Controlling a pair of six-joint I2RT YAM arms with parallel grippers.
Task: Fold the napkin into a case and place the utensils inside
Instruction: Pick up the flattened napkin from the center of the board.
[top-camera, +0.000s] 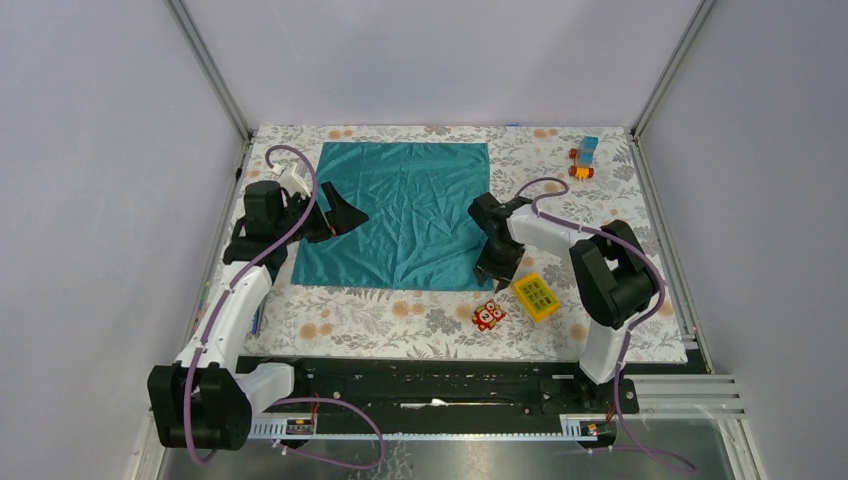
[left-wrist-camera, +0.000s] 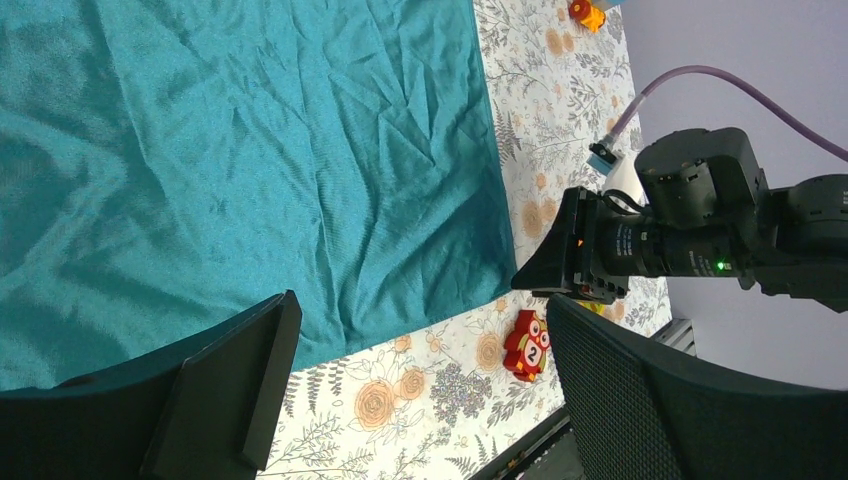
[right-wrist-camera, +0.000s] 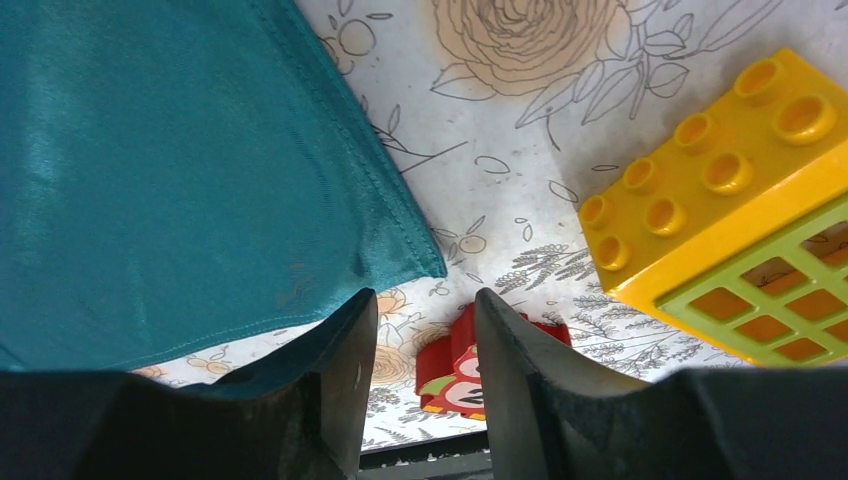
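One napkin (top-camera: 405, 215), lying between two grippers: the left gripper (top-camera: 338, 213) over its left edge, the right gripper (top-camera: 494, 282) at its near right corner. Three toys: one red owl (top-camera: 488, 315) just nearer the bases than the right gripper, one yellow block (top-camera: 536, 296) just beside that gripper on its right, and one orange-and-blue wheeled toy (top-camera: 584, 158) well beyond it, toward the far right corner.
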